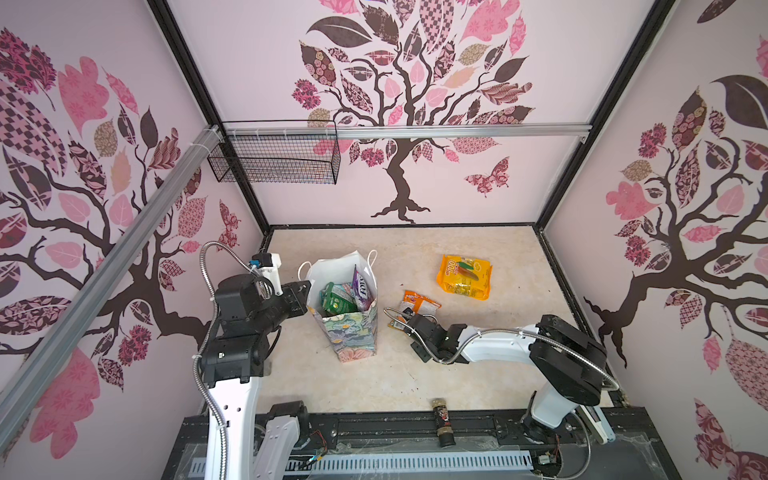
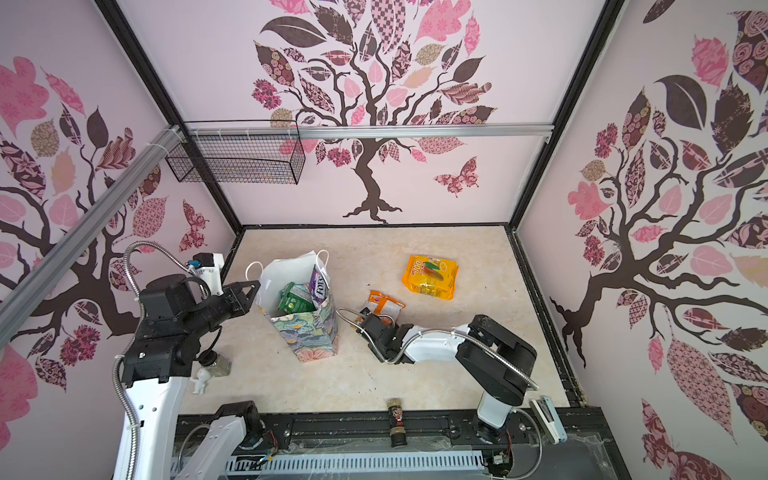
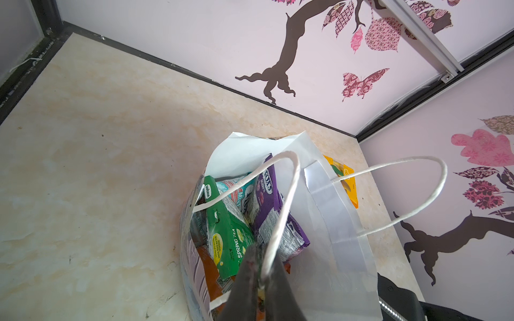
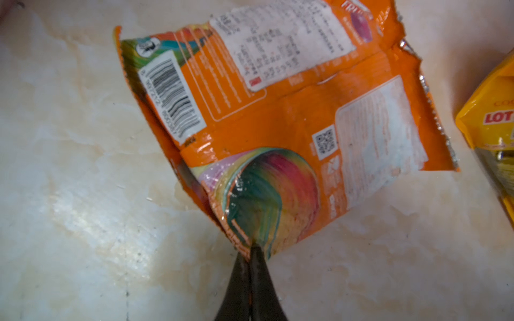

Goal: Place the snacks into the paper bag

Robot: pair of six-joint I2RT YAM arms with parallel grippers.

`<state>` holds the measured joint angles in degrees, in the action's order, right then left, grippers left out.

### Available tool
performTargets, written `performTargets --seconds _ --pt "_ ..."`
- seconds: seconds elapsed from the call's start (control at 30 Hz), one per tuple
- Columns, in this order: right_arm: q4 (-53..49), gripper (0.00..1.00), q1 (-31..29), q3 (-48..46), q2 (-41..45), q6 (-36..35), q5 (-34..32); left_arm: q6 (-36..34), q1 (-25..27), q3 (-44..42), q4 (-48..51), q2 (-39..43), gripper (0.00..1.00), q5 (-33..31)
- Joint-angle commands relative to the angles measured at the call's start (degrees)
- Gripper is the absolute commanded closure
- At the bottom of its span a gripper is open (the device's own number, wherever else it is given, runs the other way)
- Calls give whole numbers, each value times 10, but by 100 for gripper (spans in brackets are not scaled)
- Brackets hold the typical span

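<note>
- We see the paper bag standing left of centre with its mouth free from above. A purple packet leans up against its right wall.
- The left gripper, clamped on a cord handle, blocks the bag's left side.
- To the right, the right gripper, pinching the orange packet, narrows the gap.
- The yellow packet lies far right, with bare table around it.
- The near floor is bare up to the bottle.
</note>
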<state>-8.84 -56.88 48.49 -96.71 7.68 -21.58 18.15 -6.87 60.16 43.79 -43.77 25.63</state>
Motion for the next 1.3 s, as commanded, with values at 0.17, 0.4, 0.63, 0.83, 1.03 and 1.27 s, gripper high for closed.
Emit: performTargets --seconds 0.17,0.4,0.63,0.83,1.03,1.27 --pt "-11 100 0 22 69 22 56 -5 -2 -8 -6 5 89 1" --pt "-10 100 13 31 137 41 109 -5 -2 -9 -5 3 89 3" --pt "33 100 54 17 211 69 168 -2 -3 -13 -10 2 89 8" --pt "43 100 64 37 232 64 175 -1 -2 -14 -10 2 89 9" --pt "38 100 69 73 232 61 172 0 -2 -15 -12 2 89 10" --pt "37 100 68 122 238 65 156 1 -2 -15 -13 0 89 11"
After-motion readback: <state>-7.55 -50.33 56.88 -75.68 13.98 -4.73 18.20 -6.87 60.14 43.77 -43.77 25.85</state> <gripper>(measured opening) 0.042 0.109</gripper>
